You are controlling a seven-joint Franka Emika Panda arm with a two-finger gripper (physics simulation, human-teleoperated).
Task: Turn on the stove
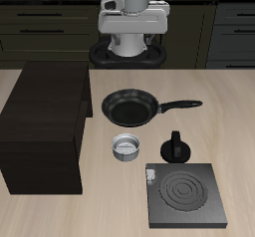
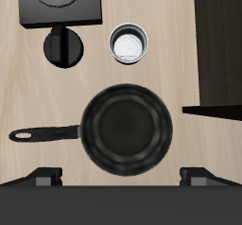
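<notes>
The stove is a flat dark grey square hotplate with a spiral burner, near the table's front edge. Its round black knob is beside the plate, on the side that faces the pan. The stove also shows in the wrist view, partly cut off by the frame. My gripper is open and empty, its two fingers wide apart. It hangs high over the back of the table, above the frying pan and far from the stove. In the exterior view only the arm shows clearly.
A round black frying pan with a long handle lies mid-table, below the gripper. A small metal cup and the stove's black knob stand between pan and stove. A big dark cabinet fills one side.
</notes>
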